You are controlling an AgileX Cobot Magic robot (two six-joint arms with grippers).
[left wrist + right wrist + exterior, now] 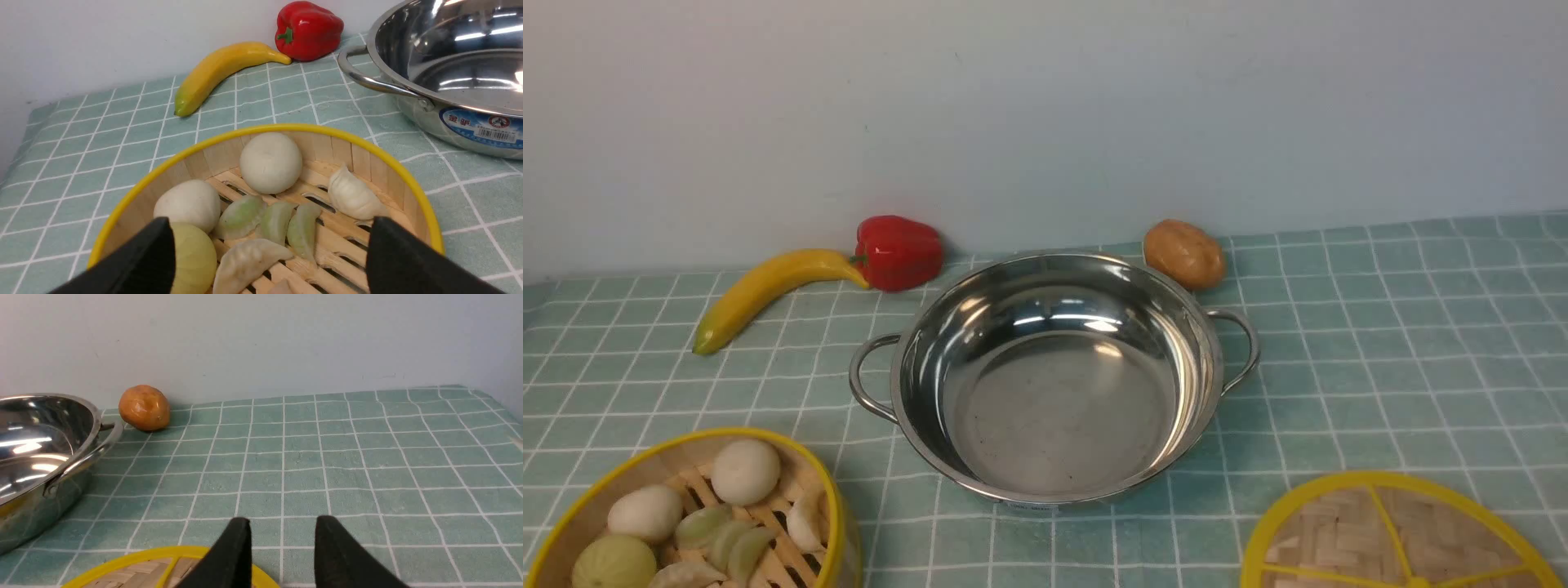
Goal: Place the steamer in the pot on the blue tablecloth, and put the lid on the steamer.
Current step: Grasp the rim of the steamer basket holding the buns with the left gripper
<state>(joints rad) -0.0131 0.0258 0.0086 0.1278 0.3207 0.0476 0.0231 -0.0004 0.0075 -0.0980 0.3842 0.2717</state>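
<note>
Pale wall (1045,106) is closing off the back, and the cloth (1380,343) is spreading over everything in front of it. At the cloth's middle the pot (1058,384) is sitting empty, its two handles pointing left and right. At the front left the steamer (698,432) is resting on the cloth, loaded with buns and dumplings. It is lying near the pot's left handle but apart from it, not yet inside. At the front right the lid (1339,523) is lying flat, also apart from the pot.

Over the steamer the left jaws are standing wide apart, gripping nothing. In the left wrist view their black tips are framing the basket's near side, with the pot lying beyond it to the right. Whether the tips are sitting outside the rim or hovering above it, I cannot tell. Near the lid's yellow rim the right jaws are parted too, more narrowly, with bare cloth showing between them.

The left arm is the nearer one, so the steamer's lift is probably falling to it. The carry is then running rightward and away from the robot. Being round, the steamer is offering no long axis. The pot is looking only slightly wider, so centring is mattering most.
</note>
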